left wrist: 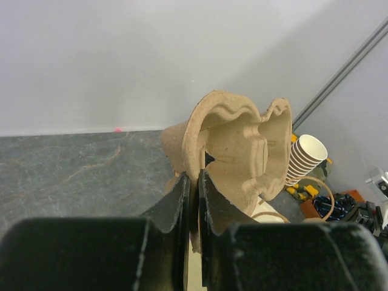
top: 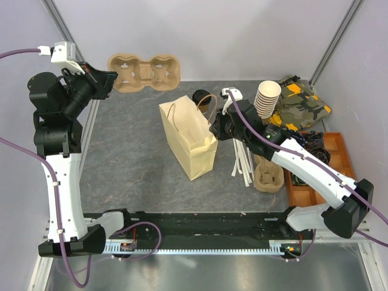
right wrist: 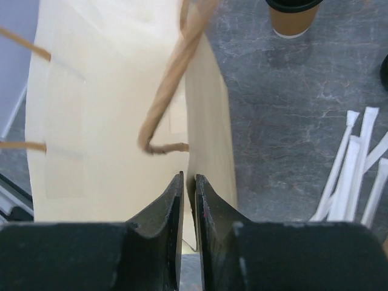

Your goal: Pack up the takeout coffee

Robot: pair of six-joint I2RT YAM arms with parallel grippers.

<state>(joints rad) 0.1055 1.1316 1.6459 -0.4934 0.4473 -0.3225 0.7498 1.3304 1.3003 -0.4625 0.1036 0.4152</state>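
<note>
Left pincer (left wrist: pixel 195 176) clamps carrier (top: pixel 144 71) aloft. Right pincer (right wrist: pixel 188 179) pinches bag (top: pixel 191 142) rim. Coffee (right wrist: pixel 291 21) stands on bench (top: pixel 133 151), unpacked.

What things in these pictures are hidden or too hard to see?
Coffee cup: right wrist view, the top edge cuts through its lid; top view, the handle of the paper bag crosses it.
Inside the paper bag: no view shows the bottom.
Things in the orange tray: top view, too small and partly under the right arm.
</note>
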